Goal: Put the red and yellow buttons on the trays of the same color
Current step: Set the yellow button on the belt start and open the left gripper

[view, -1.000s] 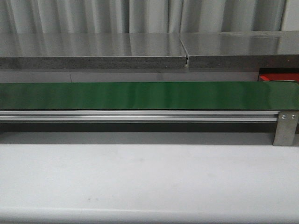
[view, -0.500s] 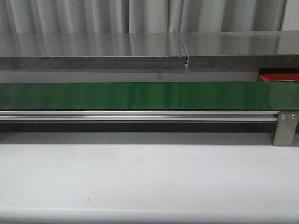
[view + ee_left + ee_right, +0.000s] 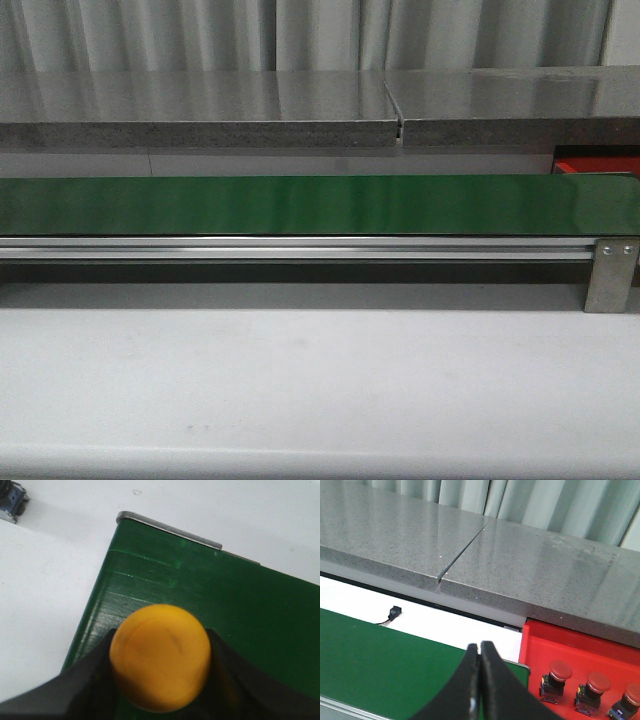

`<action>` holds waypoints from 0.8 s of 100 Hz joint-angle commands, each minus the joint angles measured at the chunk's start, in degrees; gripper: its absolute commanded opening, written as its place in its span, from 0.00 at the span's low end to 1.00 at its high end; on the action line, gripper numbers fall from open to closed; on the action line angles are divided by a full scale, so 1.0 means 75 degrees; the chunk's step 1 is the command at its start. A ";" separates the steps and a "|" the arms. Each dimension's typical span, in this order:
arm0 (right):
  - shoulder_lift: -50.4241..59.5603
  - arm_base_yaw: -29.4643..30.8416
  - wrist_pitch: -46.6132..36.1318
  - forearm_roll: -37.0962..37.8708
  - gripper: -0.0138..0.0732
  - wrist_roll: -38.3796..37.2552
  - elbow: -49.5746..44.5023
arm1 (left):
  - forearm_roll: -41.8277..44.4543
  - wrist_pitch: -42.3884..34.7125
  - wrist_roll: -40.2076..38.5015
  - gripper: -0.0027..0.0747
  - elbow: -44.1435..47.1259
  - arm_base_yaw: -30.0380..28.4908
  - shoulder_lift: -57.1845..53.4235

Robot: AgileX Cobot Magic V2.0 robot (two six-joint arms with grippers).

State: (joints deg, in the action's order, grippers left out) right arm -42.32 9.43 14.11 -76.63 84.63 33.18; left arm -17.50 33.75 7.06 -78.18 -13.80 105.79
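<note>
In the left wrist view my left gripper [image 3: 160, 680] is partly open around a yellow button [image 3: 160, 657] with a round domed cap, held over the end of the green belt [image 3: 240, 610]. In the right wrist view my right gripper [image 3: 480, 652] is shut and empty above the belt [image 3: 385, 655], beside the red tray [image 3: 560, 642]. Three red buttons [image 3: 560, 670] stand in that tray. A corner of the red tray [image 3: 597, 163] shows at the far right in the front view. No yellow tray is in view. Neither gripper shows in the front view.
The long green belt [image 3: 300, 205] runs across the front view on an aluminium rail [image 3: 300, 248] with a bracket [image 3: 612, 275] at its right end. A grey stone shelf [image 3: 200, 105] lies behind it. A small black connector [image 3: 394, 613] lies on the white surface.
</note>
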 commanded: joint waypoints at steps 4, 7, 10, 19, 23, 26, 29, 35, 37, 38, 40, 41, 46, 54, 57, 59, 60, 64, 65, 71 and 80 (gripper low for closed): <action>0.0043 -0.0005 -0.0148 -0.0169 0.09 -0.0013 0.0205 | -0.0150 -0.0389 -0.0023 0.68 -0.0179 0.0033 -0.0442; 0.0043 -0.0005 -0.0148 -0.0169 0.09 -0.0013 0.0205 | -0.0180 -0.0373 -0.0023 0.75 -0.0179 0.0033 -0.0442; 0.0043 -0.0005 -0.0148 -0.0169 0.09 -0.0013 0.0205 | -0.0219 -0.0362 -0.0023 0.81 -0.0179 0.0033 -0.0442; 0.0043 -0.0005 -0.0148 -0.0169 0.09 -0.0013 0.0205 | -0.0287 -0.0319 -0.0023 0.89 -0.0193 0.0033 -0.0454; 0.0043 -0.0005 -0.0148 -0.0169 0.09 -0.0013 0.0205 | -0.0287 -0.0319 -0.0023 0.89 -0.0222 0.0033 -0.0456; 0.0043 -0.0005 -0.0148 -0.0169 0.09 -0.0013 0.0205 | -0.0287 -0.0319 -0.0023 0.89 -0.0262 0.0033 -0.0456; 0.0043 -0.0005 -0.0148 -0.0169 0.09 -0.0013 0.0205 | -0.0287 -0.0319 -0.0023 0.89 -0.0339 0.0033 -0.0456; 0.0043 -0.0005 -0.0148 -0.0169 0.09 -0.0013 0.0205 | -0.0287 -0.0304 -0.0023 0.89 -0.0491 0.0002 -0.0456; 0.0043 -0.0005 -0.0148 -0.0169 0.09 -0.0013 0.0205 | -0.0287 -0.0303 -0.0023 0.89 -0.0557 -0.0019 -0.0456; 0.0043 -0.0005 -0.0148 -0.0169 0.09 -0.0013 0.0205 | -0.0287 -0.0303 -0.0023 0.89 -0.0581 -0.0038 -0.0456; 0.0043 -0.0005 -0.0148 -0.0169 0.09 -0.0013 0.0205 | -0.0287 -0.0303 -0.0023 0.89 -0.0654 -0.0055 -0.0456; 0.0043 -0.0005 -0.0148 -0.0169 0.09 -0.0013 0.0205 | -0.0287 -0.0303 -0.0023 0.89 -0.0699 -0.0077 -0.0456; 0.0043 -0.0005 -0.0148 -0.0169 0.09 -0.0013 0.0205 | -0.0287 -0.0338 -0.0023 0.89 -0.0857 -0.0161 -0.0456; 0.0043 -0.0005 -0.0148 -0.0169 0.09 -0.0013 0.0205 | -0.0287 -0.0415 -0.0039 0.89 -0.1076 -0.0371 -0.0456; 0.0043 -0.0005 -0.0148 -0.0169 0.09 -0.0013 0.0205 | -0.0287 -0.0413 -0.0039 0.89 -0.1147 -0.0462 -0.0456; 0.0043 -0.0005 -0.0148 -0.0169 0.09 -0.0013 0.0205 | -0.0287 -0.0413 -0.0039 0.89 -0.1195 -0.0533 -0.0439; 0.0043 -0.0005 -0.0148 -0.0169 0.09 -0.0013 0.0205 | -0.0287 -0.0432 -0.0039 0.89 -0.1225 -0.0557 -0.0439; 0.0043 -0.0005 -0.0148 -0.0169 0.09 -0.0013 0.0205 | -0.0287 -0.0432 -0.0039 0.89 -0.1304 -0.0745 -0.0404; 0.0043 -0.0005 -0.0148 -0.0169 0.09 -0.0013 0.0205 | -0.0287 -0.0432 -0.0039 0.89 -0.1303 -0.0745 -0.0386; 0.0043 -0.0005 -0.0148 -0.0169 0.09 -0.0013 0.0205 | -0.0287 -0.0484 -0.0039 0.89 -0.1375 -0.0994 -0.0308; 0.0043 -0.0005 -0.0148 -0.0169 0.09 -0.0013 0.0205 | -0.0287 -0.0518 -0.0039 0.89 -0.1496 -0.1331 -0.0064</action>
State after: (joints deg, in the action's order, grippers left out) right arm -42.32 9.43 14.11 -76.63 84.63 33.18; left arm -18.57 33.22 7.06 -87.02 -21.75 106.56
